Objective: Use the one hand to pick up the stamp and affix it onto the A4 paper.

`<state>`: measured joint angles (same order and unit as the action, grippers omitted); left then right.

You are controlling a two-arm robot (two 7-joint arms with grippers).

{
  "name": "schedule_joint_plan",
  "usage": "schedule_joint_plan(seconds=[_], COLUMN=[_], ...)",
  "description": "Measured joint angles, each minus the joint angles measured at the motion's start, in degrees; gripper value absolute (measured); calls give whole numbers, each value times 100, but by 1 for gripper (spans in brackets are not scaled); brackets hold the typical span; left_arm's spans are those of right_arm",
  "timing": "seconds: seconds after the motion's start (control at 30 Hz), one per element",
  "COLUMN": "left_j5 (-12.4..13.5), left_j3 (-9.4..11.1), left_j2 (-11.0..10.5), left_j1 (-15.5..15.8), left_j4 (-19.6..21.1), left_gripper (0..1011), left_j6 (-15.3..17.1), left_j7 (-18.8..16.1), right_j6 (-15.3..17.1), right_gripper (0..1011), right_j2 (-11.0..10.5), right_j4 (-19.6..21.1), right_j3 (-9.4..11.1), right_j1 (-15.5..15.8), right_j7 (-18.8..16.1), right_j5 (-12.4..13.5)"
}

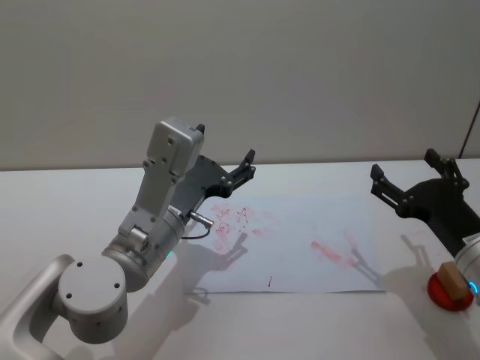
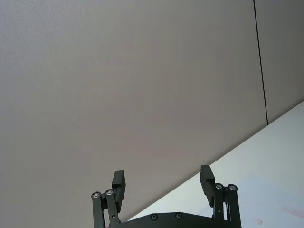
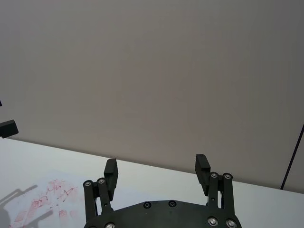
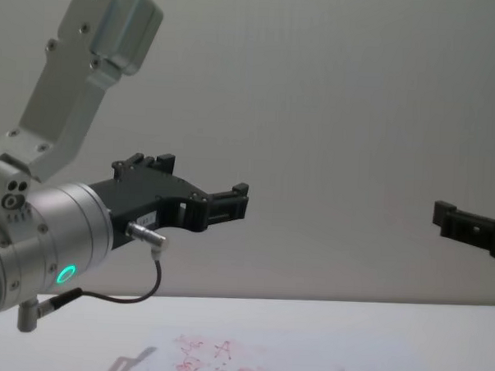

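Note:
The stamp, a small light-brown block, stands on a round red pad at the table's right edge. The A4 paper lies in the middle of the table with smudgy pink-red marks on it. My right gripper hovers open and empty to the right of the paper, behind the stamp and clear of it. My left gripper is raised over the paper's far left part, open with nothing held.
The white table runs back to a plain grey wall. The bulky silver left arm reaches over the table's left front. A dark seam runs down the wall at the far right.

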<state>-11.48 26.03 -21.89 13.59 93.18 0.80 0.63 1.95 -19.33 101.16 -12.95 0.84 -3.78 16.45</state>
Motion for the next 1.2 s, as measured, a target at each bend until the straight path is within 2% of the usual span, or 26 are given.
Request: schedule_joint_plan(seconds=[1.2], left_j5=[0], left_j3=[0], left_j2=[0], left_j1=[0], left_j4=[0], left_gripper=[1001], left_j6=[0], left_j7=[0], right_j6=[0], right_gripper=[1001], right_j2=[0], right_j4=[7], right_j3=[4], right_j1=[0], right_j7=[-5], right_j5=[3])
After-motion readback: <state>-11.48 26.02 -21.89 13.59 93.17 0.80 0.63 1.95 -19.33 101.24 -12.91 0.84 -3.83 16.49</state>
